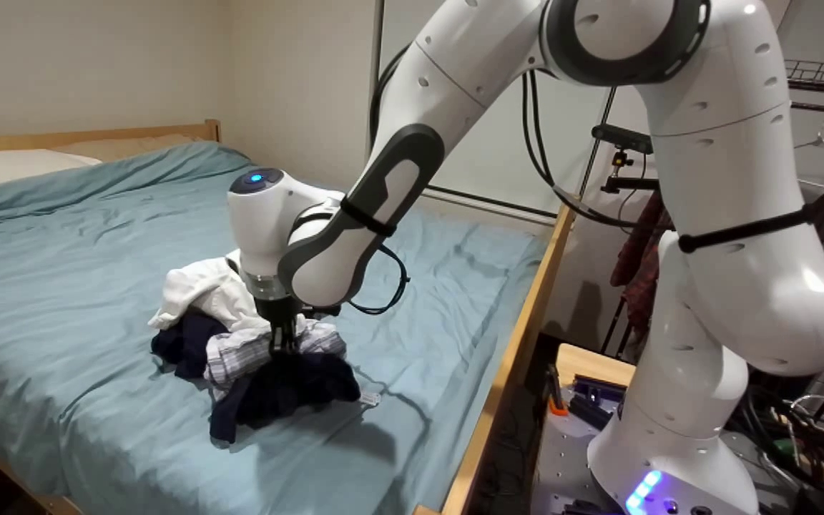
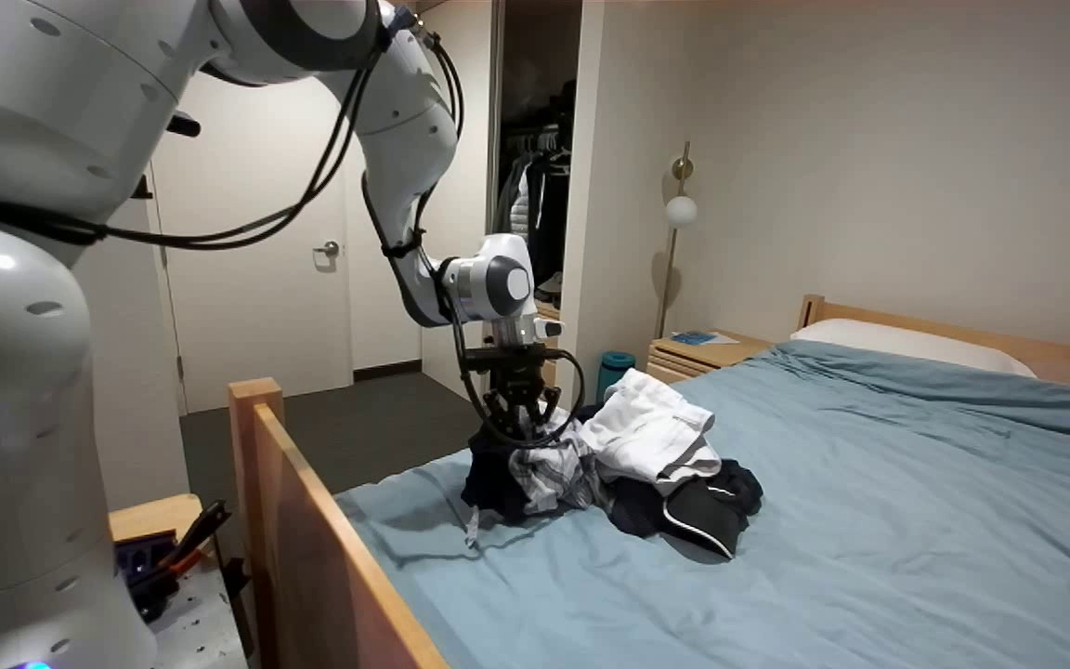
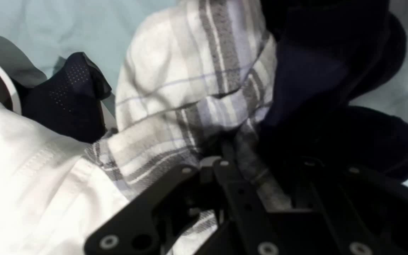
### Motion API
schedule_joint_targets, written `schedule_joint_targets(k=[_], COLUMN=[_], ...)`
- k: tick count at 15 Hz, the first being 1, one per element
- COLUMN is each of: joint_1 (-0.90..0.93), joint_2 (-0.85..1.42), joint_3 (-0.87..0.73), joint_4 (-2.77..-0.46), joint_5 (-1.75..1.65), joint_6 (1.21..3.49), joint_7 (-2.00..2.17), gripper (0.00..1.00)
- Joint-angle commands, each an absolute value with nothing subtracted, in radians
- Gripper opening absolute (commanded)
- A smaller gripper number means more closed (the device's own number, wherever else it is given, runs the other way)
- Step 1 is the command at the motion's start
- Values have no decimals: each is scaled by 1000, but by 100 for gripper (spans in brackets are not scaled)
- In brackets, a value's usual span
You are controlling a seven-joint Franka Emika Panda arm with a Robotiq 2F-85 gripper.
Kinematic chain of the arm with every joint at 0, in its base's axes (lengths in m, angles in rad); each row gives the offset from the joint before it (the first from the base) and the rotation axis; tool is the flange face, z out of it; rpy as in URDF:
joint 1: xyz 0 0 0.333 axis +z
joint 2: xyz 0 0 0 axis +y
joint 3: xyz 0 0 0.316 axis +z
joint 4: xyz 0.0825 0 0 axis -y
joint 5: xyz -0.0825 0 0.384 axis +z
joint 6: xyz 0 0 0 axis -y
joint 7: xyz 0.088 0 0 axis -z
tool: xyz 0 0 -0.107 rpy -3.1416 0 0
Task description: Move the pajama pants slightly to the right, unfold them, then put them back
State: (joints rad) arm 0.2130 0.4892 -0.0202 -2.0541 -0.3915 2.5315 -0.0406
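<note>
The plaid pajama pants (image 3: 175,71) lie bunched in a clothes pile on the bed, seen also in both exterior views as checked fabric (image 1: 237,357) (image 2: 549,478). My gripper (image 1: 283,350) points straight down into the pile, where the pants meet a dark navy garment (image 1: 290,390). In the wrist view the gripper (image 3: 260,156) has its jaws apart, with a shaded strip of plaid between them. One of the fingers (image 3: 234,173) rests among plaid folds; its opposite is lost against navy cloth (image 3: 306,67). Fingertips are buried, so whether they pinch cloth is unclear.
A white garment (image 2: 646,427) lies against the pants, over dark clothes with a white-edged black piece (image 2: 711,520). Blue bedding (image 1: 97,286) surrounds the pile. A wooden bed rail (image 1: 501,386) runs between bed and robot base. A cable (image 2: 581,381) loops beside the gripper.
</note>
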Motion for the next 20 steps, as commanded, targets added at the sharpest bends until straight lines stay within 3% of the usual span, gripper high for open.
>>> schedule_joint_targets(k=[1,4,14,20], joint_1=[153,140,86,54], joint_2=[499,463,229,160], joint_3=[21,19,-27,31], joint_4=[-2010,-2029,-2339,-2471], joint_5=[-346,-316,-137,18], joint_6=[2505,2458,2401,2403], joint_7=[-125,-98,145,-3], gripper=[6,2,5,5])
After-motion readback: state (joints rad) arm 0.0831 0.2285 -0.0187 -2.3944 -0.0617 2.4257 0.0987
